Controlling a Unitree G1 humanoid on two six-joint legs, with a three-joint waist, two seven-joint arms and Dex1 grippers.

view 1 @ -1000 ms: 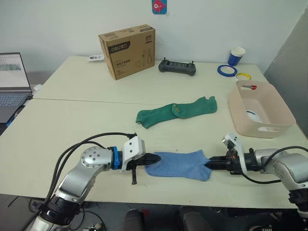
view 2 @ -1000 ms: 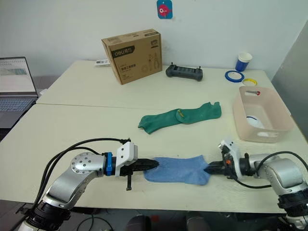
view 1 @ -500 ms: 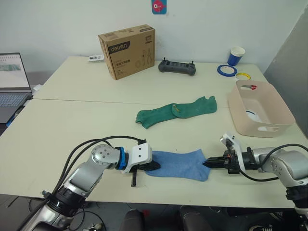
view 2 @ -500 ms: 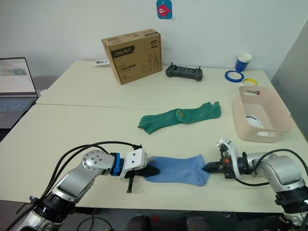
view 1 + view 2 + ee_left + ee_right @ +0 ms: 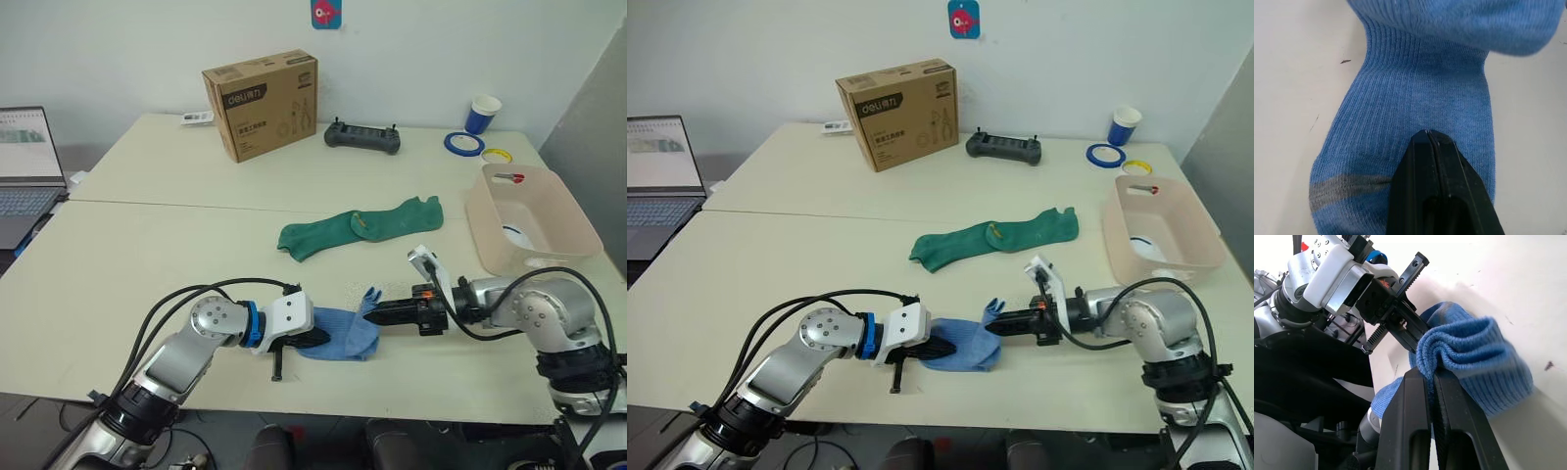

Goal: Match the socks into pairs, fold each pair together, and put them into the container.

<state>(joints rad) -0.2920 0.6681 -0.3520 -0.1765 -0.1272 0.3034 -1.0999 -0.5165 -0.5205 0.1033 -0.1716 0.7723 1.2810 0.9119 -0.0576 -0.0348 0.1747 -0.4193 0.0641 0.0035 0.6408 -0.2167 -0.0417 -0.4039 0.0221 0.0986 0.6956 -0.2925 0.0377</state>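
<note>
Two ribbed blue socks (image 5: pixel 345 332) bunched, right gripper (image 5: pixel 369 314) pinching.

On the pale table (image 5: pixel 147 245) stand a brown cardboard box (image 5: pixel 261 103), a black controller (image 5: pixel 362 138) and a blue paper cup (image 5: pixel 482 113). Blue (image 5: pixel 460 143) and yellow tape rolls (image 5: pixel 496 155) lie near the cup. A laptop (image 5: pixel 27 171) sits at the left.

Cardboard box (image 5: pixel 261 103), black print: "deli" brand on the side panel
Smaller print and tool drawings on box: too small to read
Other legible text: none
</note>
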